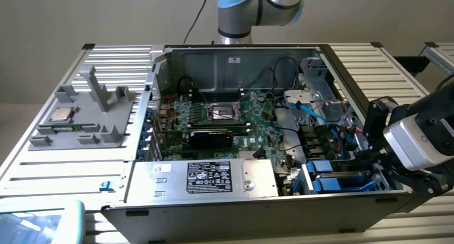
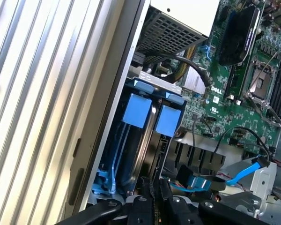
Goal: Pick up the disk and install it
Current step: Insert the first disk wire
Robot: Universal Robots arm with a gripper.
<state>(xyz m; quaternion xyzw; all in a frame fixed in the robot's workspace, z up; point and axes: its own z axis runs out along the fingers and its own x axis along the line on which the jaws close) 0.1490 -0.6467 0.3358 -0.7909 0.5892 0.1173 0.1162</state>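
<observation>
The disk (image 2: 147,140) stands on edge in the drive bay at the front corner of the open computer case, on the exterior view's right. It is a thin silver-grey slab in a blue plastic frame (image 1: 341,177), with blue tabs (image 2: 138,110) at its far end. My gripper (image 2: 155,187) reaches down into this bay from the right side of the case (image 1: 388,169). Its two black fingers (image 2: 145,190) are drawn close together on the near end of the disk. The fingertips are seen above the case wall in the exterior view.
A silver power supply with a black label (image 1: 206,177) sits beside the bay, and the green motherboard (image 1: 227,116) lies behind it. Blue cables (image 1: 312,114) run near the bay. A grey fixture with a small CPU chip (image 1: 60,115) stands on the slatted table (image 1: 57,169).
</observation>
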